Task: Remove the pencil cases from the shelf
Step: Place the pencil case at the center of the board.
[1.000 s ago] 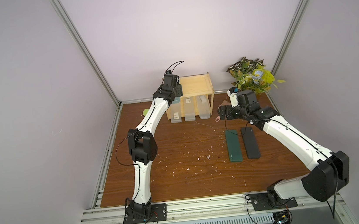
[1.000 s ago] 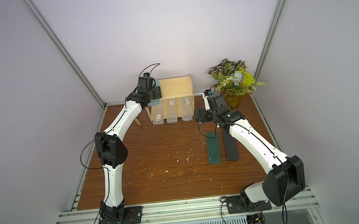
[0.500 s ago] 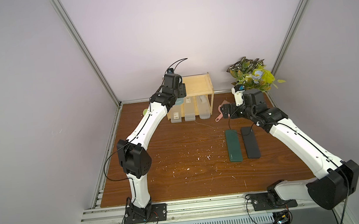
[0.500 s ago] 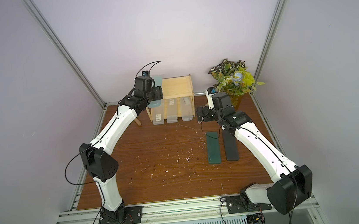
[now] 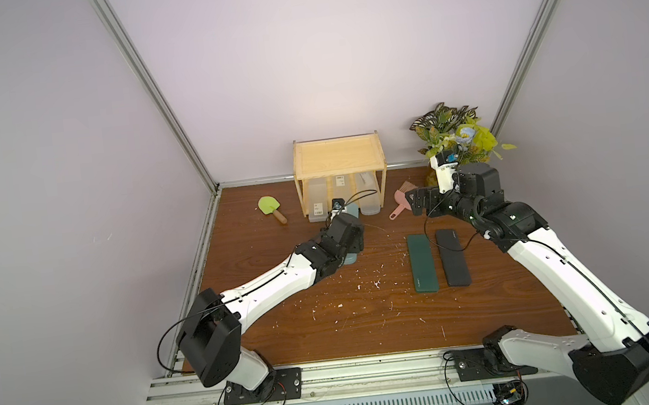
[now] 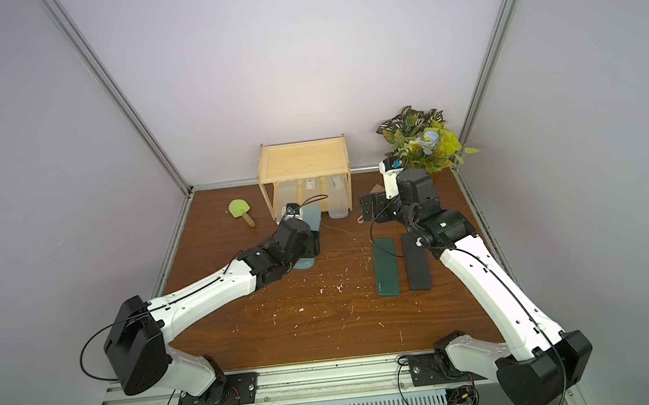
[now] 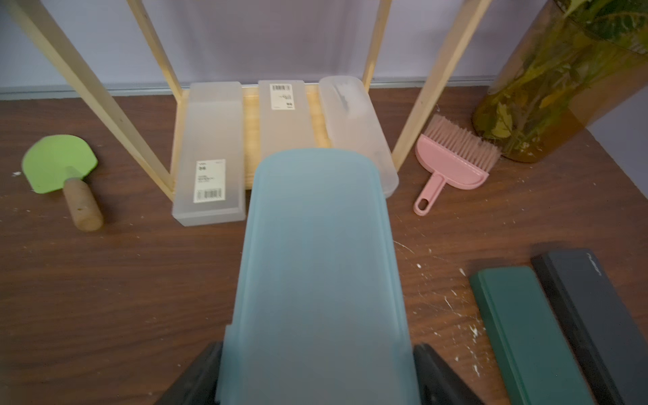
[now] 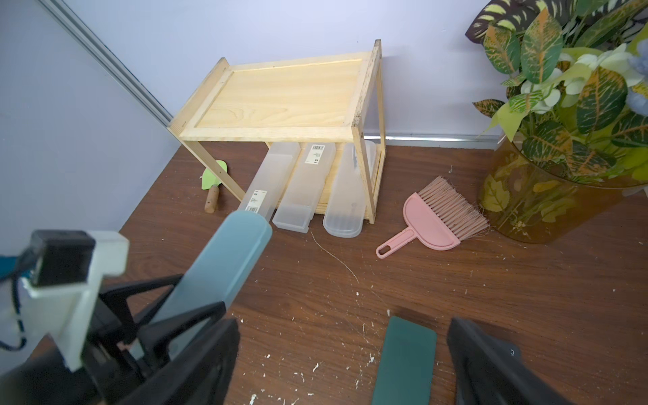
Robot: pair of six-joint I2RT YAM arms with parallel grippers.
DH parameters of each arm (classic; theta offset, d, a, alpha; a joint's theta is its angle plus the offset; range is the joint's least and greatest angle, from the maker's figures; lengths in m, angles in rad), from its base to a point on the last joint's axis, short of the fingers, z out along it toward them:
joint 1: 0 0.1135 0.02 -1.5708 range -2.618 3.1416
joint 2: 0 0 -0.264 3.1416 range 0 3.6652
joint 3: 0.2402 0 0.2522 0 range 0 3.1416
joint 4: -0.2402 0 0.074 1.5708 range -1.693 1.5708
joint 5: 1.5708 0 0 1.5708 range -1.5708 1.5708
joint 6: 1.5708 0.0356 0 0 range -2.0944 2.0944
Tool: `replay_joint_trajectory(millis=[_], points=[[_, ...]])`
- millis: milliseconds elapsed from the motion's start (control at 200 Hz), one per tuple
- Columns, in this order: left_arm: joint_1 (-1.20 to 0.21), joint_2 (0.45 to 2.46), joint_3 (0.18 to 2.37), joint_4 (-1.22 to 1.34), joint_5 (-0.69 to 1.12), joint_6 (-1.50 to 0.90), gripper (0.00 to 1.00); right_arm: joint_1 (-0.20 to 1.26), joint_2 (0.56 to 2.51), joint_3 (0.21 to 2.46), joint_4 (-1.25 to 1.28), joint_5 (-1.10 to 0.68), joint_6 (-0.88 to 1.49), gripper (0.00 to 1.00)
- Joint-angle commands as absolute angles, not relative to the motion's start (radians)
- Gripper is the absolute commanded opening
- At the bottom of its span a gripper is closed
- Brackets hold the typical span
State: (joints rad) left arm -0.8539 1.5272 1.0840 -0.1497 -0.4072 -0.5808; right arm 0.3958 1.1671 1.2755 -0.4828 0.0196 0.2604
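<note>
Teal pencil case (image 7: 315, 263) in left tool (image 7: 319, 380), before the shelf (image 5: 336, 157).

green spatula (image 5: 268, 206), pink brush (image 5: 399, 199), potted plant (image 5: 453, 134)

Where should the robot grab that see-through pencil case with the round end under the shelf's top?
Probably best to grab the rounded case by its front end, which pokes out past the shelf. Come from the open front, pinching its two long sides: the top board covers the rest.
</note>
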Motion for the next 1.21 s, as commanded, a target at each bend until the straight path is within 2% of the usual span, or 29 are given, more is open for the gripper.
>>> replay_joint_trajectory(millis=[0, 150, 310, 776, 1201], points=[[-0.953, 1.584, 1.060, 0.004, -0.485, -0.682, 0.74, 0.391, 1.139, 1.245, -0.479, 0.010, 0.251, 0.99], [-1.000, 1.699, 0.995, 0.177, -0.481, -0.749, 0.75, 0.390, 1.116, 1.210, -0.474, 0.010, 0.259, 0.99], [-1.016, 1.774, 1.000, 0.241, -0.484, -0.775, 0.75, 0.390, 1.112, 1.198, -0.490, 0.039, 0.238, 0.99], [-1.088, 1.978, 1.154, 0.179, -0.539, -0.922, 0.77, 0.382, 1.125, 1.195, -0.520, 0.026, 0.207, 0.99], [-1.101, 2.075, 1.204, 0.147, -0.496, -0.945, 0.78, 0.367, 1.104, 1.176, -0.540, 0.018, 0.175, 0.99]])
